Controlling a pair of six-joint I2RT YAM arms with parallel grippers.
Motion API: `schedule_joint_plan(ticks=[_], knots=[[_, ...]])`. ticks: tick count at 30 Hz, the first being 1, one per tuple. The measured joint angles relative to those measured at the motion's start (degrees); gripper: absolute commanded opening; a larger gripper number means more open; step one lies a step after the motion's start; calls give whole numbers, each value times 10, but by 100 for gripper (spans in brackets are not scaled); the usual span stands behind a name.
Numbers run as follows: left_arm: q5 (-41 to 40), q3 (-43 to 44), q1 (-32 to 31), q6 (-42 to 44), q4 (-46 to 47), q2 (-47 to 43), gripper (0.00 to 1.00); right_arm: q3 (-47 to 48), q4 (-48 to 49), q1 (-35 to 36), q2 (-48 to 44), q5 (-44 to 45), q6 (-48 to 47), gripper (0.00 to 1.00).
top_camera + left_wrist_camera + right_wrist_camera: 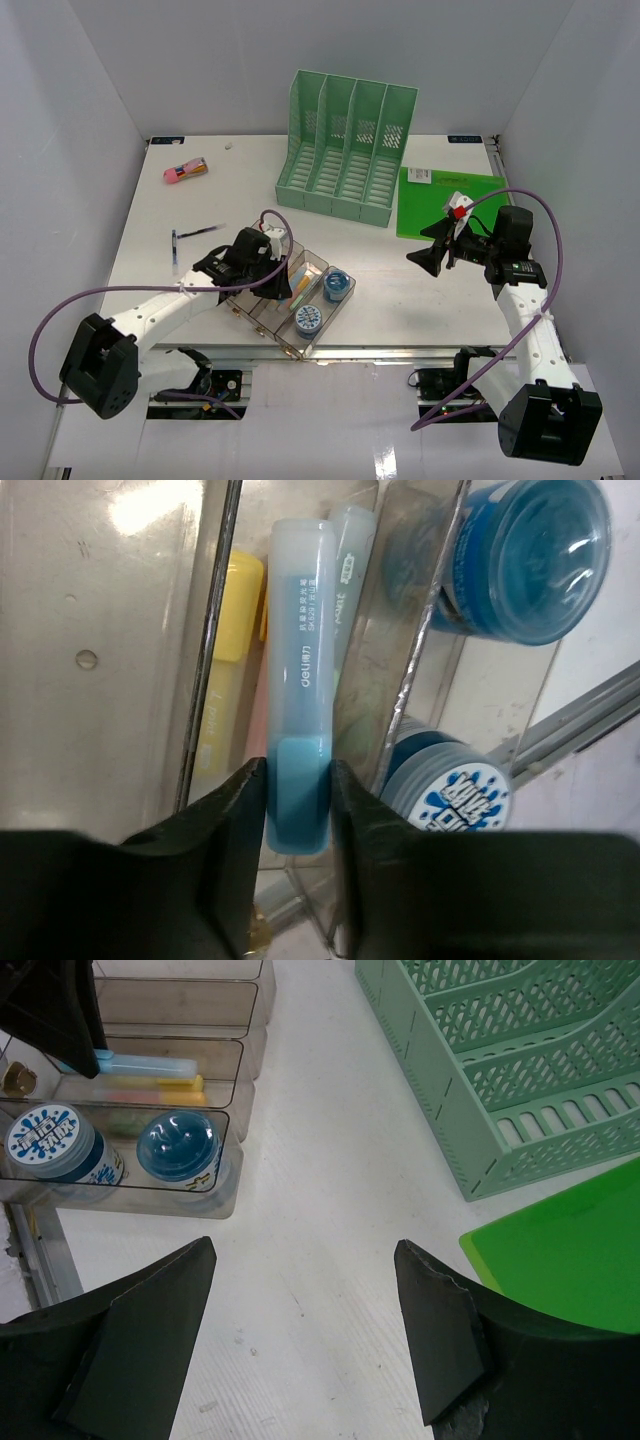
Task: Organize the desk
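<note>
Jaws of the left gripper [298, 785] are seen opening around the dark end of a blue highlighter [298, 660], which is lengthwise over a middle compartment of the clear tray [175, 1002]. In the compartment beside it a yellow highlighter [225, 660] is laid, and a pale capped marker [345, 570] is seen just beside the blue one. Two round tubs are kept in the tray's end compartment: a blue-lidded tub [530, 560] and a tub with a printed white lid [455, 780]. The left arm is stretched forward from its base and bent down over the tray. The right gripper [305, 1250] is held with its jaws wide apart and nothing between them, raised above the desk [400, 290] near a green folder [445, 205], its arm reared up and pointed leftward. The desk is spread beneath both arms, between the walls, and a green file rack [345, 150] is stood at its far side.
</note>
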Motion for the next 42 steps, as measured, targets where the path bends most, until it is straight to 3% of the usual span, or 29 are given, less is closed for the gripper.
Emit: schedule_joint_plan(ticks=[3,8,16,19,24,27,33,42], knots=[[-9,1,-4,0,-3,11,69,0,0,0,0,0,0,79],[-16,15,-6,1,-12,10,76,0,-1,0,0,-1,-5,79],[-72,72,6,-37,-19,-22,72,0,-9,0,0,-5,-13,79],[-77,92,59,-72,-15,-38,70,0,-11,0,0,-7,-13,79],[-58,97,244,-144,1,-42,70,0,-13,0,0,-8,-14,79],[-87,115,304,-202,-19,-7,69,0,-13,0,0,-9,-15,79],[-185,224,336,-342,-100,139,60,0,-14,0,0,-10,-15,79],[-233,347,406,-443,-169,307,55,0,-16,0,0,-10,-17,79]])
